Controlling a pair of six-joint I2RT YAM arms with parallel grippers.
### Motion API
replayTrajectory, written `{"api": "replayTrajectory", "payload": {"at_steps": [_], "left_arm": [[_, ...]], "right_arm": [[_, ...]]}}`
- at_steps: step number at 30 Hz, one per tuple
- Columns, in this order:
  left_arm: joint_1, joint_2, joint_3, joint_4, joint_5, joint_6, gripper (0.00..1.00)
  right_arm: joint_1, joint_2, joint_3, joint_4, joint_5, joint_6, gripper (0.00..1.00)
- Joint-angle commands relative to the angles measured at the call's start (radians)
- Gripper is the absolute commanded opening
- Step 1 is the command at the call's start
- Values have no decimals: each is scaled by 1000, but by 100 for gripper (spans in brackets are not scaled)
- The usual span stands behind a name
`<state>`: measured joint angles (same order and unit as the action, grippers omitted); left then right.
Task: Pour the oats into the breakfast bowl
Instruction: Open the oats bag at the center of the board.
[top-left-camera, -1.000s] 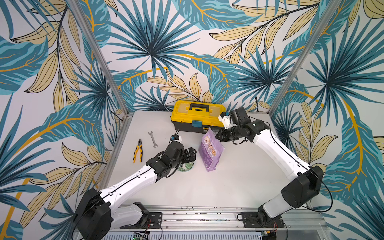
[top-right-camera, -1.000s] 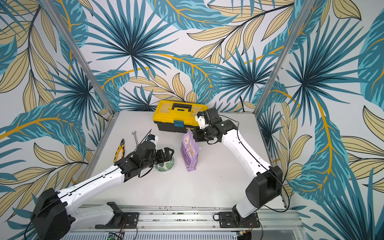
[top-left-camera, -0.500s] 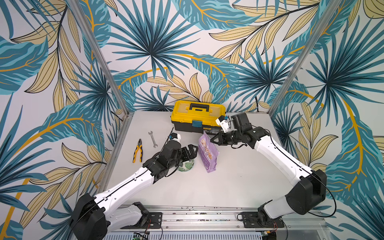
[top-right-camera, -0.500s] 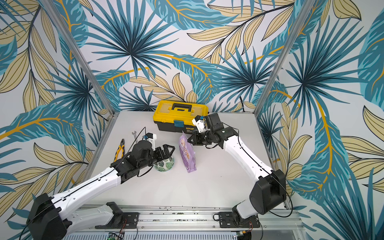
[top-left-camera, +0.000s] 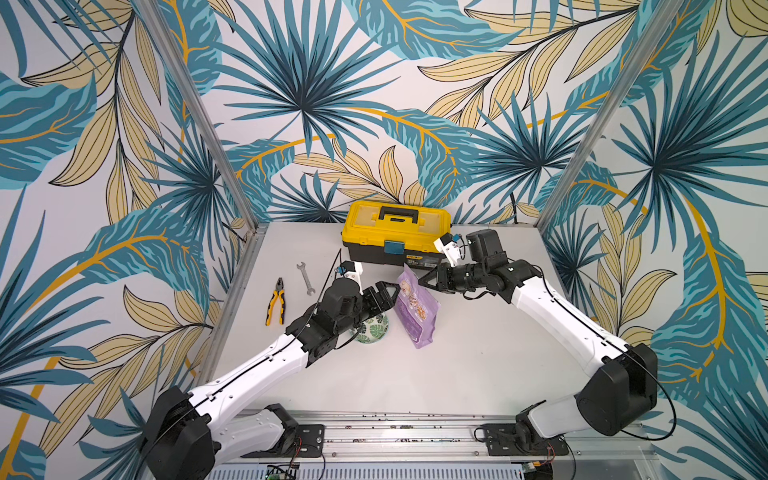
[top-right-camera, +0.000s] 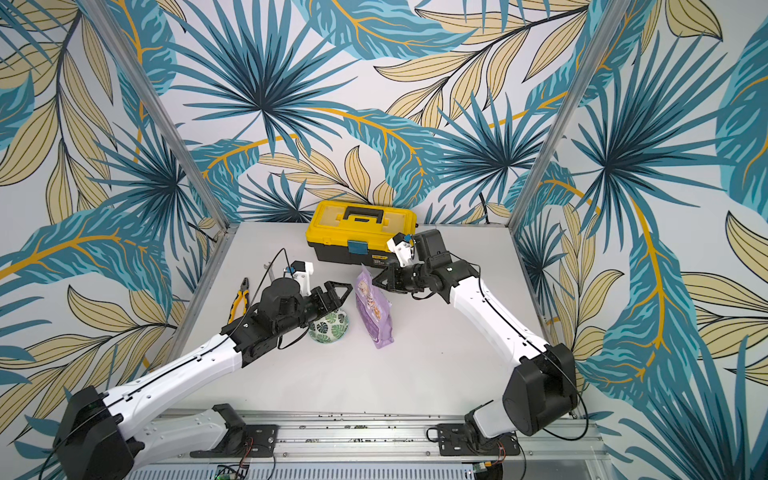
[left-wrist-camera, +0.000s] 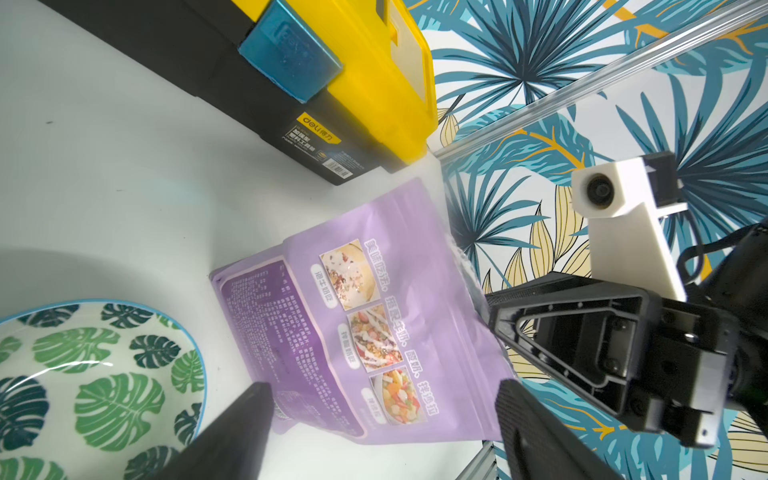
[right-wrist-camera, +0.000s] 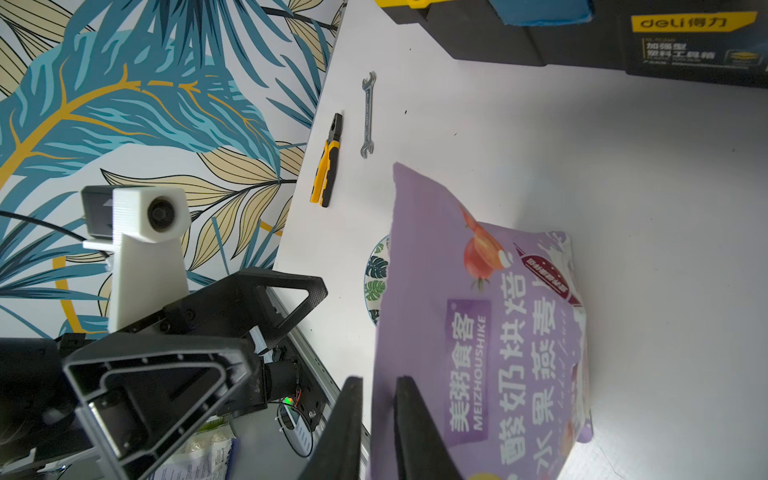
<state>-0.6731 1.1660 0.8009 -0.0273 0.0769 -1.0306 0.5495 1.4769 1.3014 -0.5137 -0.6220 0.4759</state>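
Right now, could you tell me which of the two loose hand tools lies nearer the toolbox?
The wrench: bare silver metal, it lies closer to the toolbox than the yellow-handled pliers.

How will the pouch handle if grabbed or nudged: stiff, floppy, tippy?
The pouch is probably floppy: its film looks creased and bulging in the right wrist view. It is likely to swing if nudged, since in a top view the pouch hangs from my right gripper. It may be slippery, as the film has a sheen.
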Motion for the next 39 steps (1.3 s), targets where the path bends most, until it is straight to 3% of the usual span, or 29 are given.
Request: {"api": "replayTrajectory", "payload": {"at_steps": [1, 15, 20, 26, 30, 39], "left_arm": [[-2, 14, -9, 35, 16, -5, 88], [-2, 24, -11, 32, 15, 3, 87], [-2, 28, -10, 33, 20, 2, 86], [-2, 34, -6, 33, 21, 4, 86], [-2, 36, -6, 33, 21, 4, 86], [-2, 36, -2, 30, 22, 6, 86]], "right_arm": [[0, -14, 6, -8, 19, 0, 20], [-14, -16, -30, 69, -44, 67, 14], [-17, -9, -30, 46, -25, 52, 7], [-17, -2, -16, 5, -4, 21, 28], [-16, 1, -10, 15, -20, 26, 30], [-16, 11, -6, 4, 2, 19, 17]]}}
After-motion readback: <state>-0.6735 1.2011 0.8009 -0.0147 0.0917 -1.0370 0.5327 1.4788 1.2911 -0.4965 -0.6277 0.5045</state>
